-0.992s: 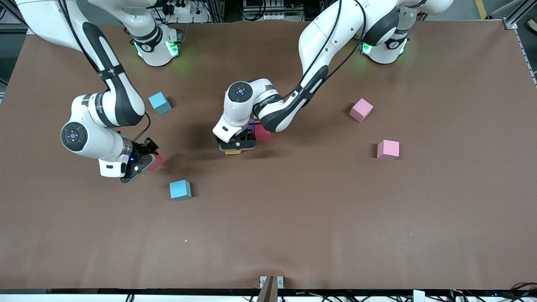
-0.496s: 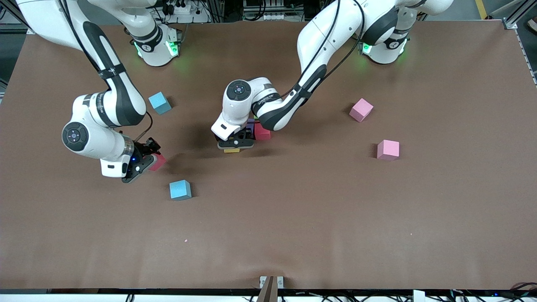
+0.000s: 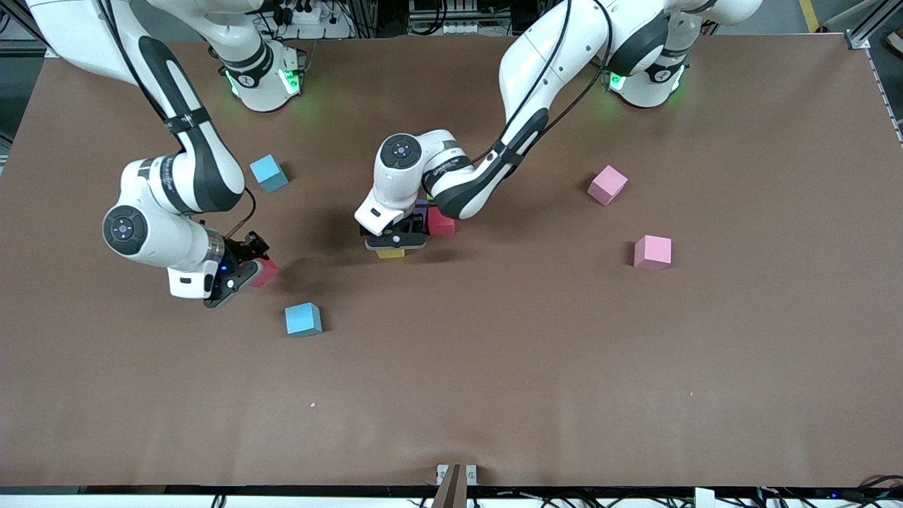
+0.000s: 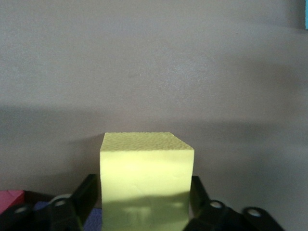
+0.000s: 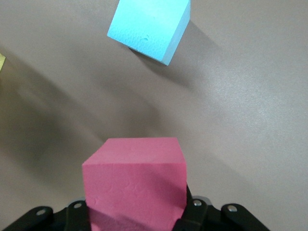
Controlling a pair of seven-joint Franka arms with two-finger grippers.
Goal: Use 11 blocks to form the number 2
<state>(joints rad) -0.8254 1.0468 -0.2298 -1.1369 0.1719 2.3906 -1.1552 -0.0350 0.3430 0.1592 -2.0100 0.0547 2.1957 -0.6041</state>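
Since a second ago I have carried the yellow block [image 3: 390,252] a touch farther from the front camera and down, tucking it against the cluster at mid-table, and my left gripper [image 3: 396,242] has just begun to let go; I judge this as one more cube set into the figure, though most of the 2 is hidden under my left wrist and I cannot count what is laid; the block sits on the table just beside the red block [image 3: 441,222] and a purple block [image 3: 422,209], nearer the front camera than both; in the left wrist view the yellow block [image 4: 147,180] stands square between my fingers [image 4: 86,197], which flank it closely, so whether they have cleared its sides I cannot tell; my right gripper [image 3: 243,271] has not stirred over that second, closed narrow on a dark pink block [image 3: 264,272] at the right arm's end of the table, waiting its turn; the right wrist view shows that dark pink block [image 5: 135,185] clamped, with a sky blue block [image 5: 150,26] loose on the table; another sky blue block [image 3: 269,173] lies nearer the right arm's base, and two light pink blocks [image 3: 607,185] [image 3: 652,252] lie well apart toward the left arm's end, all left to fetch.
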